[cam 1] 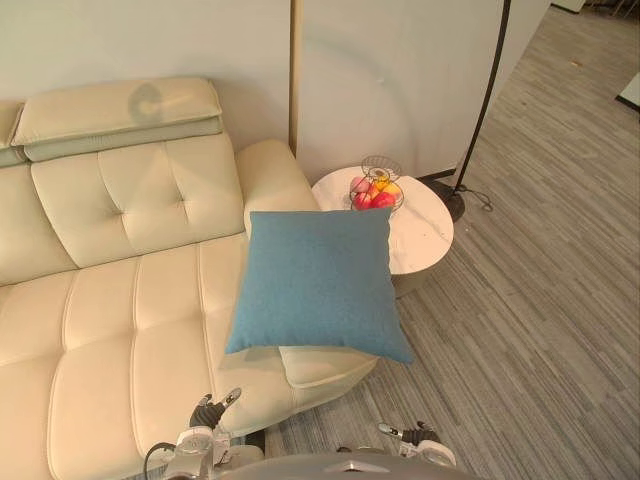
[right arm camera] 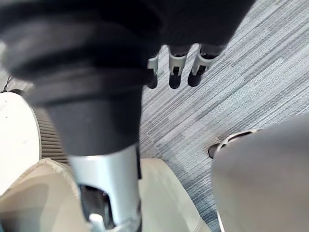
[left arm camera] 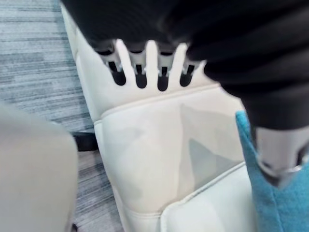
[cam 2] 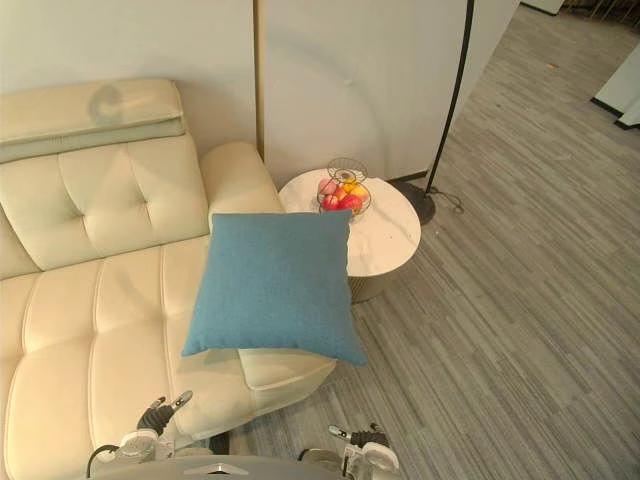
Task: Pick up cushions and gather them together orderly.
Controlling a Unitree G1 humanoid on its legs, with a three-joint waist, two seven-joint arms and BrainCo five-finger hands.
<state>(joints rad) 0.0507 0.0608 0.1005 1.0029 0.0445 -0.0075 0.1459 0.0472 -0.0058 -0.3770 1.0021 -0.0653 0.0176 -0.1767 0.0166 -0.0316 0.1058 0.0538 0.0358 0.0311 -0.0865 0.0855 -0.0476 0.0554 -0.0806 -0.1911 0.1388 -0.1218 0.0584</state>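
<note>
Blue cushion (cam 1: pixel 318 283) on cream sofa (cam 1: pixel 110 300) end, fruit basket (cam 1: pixel 377 190) on round table (cam 1: pixel 425 240)

We log a home living room: cream tufted sofa (cam 1: pixel 110 300) with a blue cushion (cam 1: pixel 318 285) on it, round white side table (cam 1: pixel 425 238) bearing a wire fruit basket (cam 1: pixel 377 188), floor lamp (cam 1: pixel 450 202), grey plank floor (cam 1: pixel 540 300).

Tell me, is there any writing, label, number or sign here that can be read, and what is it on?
There is none to read.
The blue cushion, the cream sofa, the round white table, the wire fruit basket and the floor lamp all show plain surfaces, with no words, numbers or signs.
</note>
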